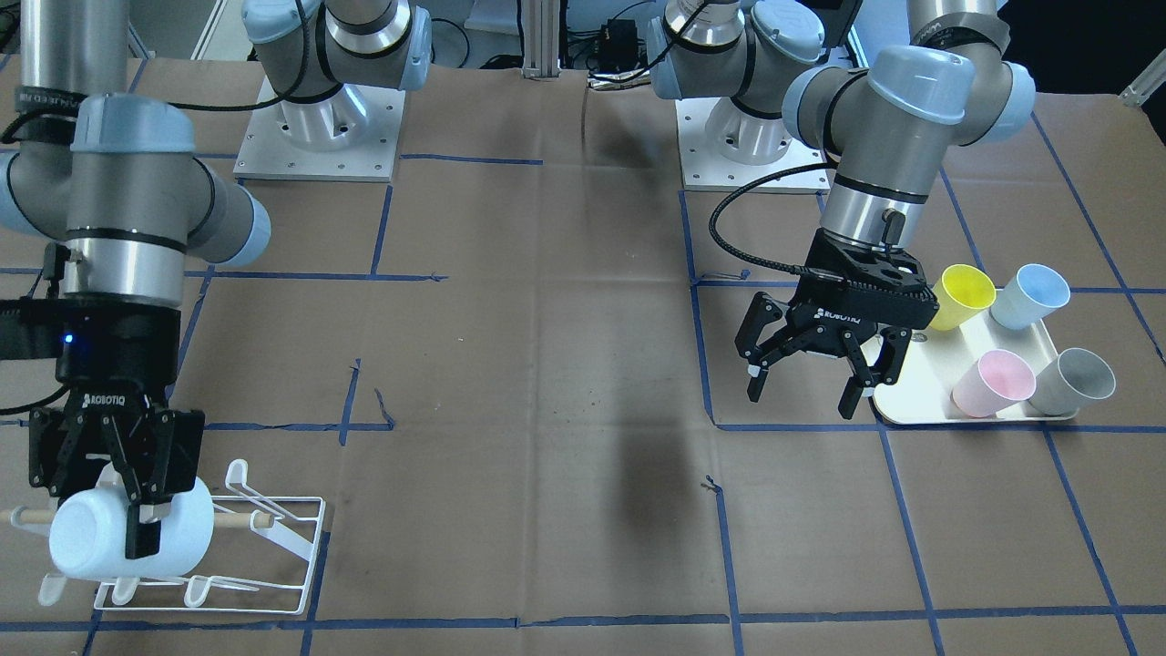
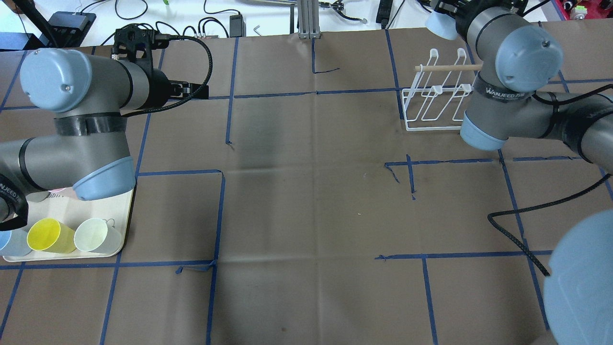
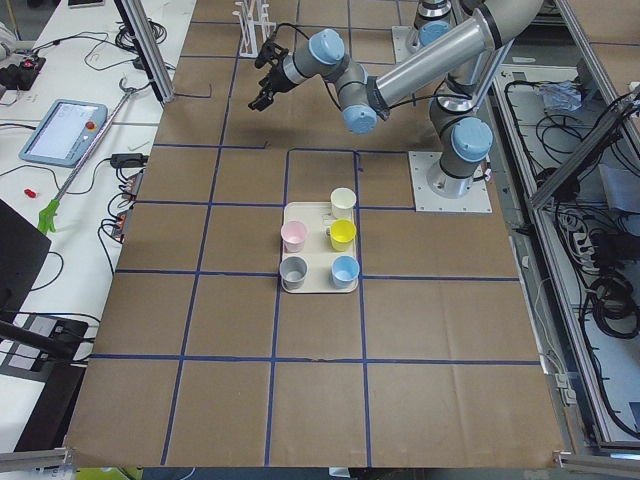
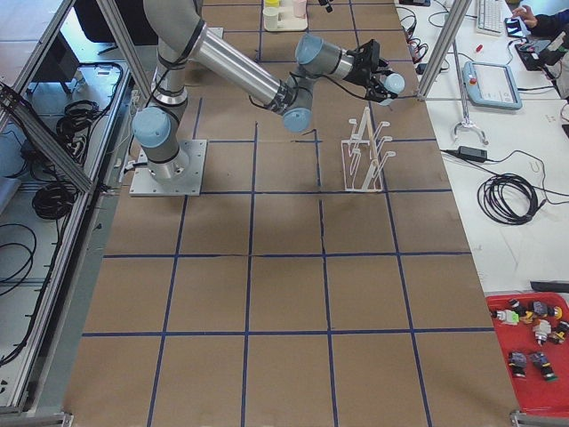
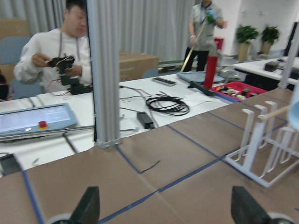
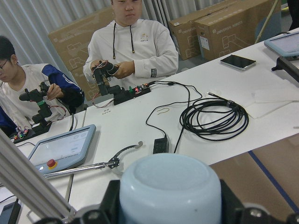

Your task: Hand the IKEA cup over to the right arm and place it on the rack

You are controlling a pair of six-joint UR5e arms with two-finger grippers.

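My right gripper (image 1: 137, 524) is shut on a pale blue-white cup (image 1: 86, 547) and holds it on its side over the near end of the white wire rack (image 1: 273, 538), level with the wooden dowel (image 1: 241, 521). I cannot tell whether the cup touches the prongs. The cup fills the bottom centre of the right wrist view (image 6: 168, 186). The cup (image 4: 394, 84) also shows over the rack (image 4: 364, 156) in the exterior right view. My left gripper (image 1: 802, 394) is open and empty, raised beside the tray. Its fingers (image 5: 88, 205) stand wide apart in the left wrist view.
A cream tray (image 1: 911, 415) on the robot's left holds a yellow cup (image 1: 966, 296), a blue cup (image 1: 1029, 296), a pink cup (image 1: 993, 383) and a grey cup (image 1: 1075, 381). Brown paper with blue tape lines covers the table. Operators sit at a bench (image 6: 140, 121) beyond the far edge.
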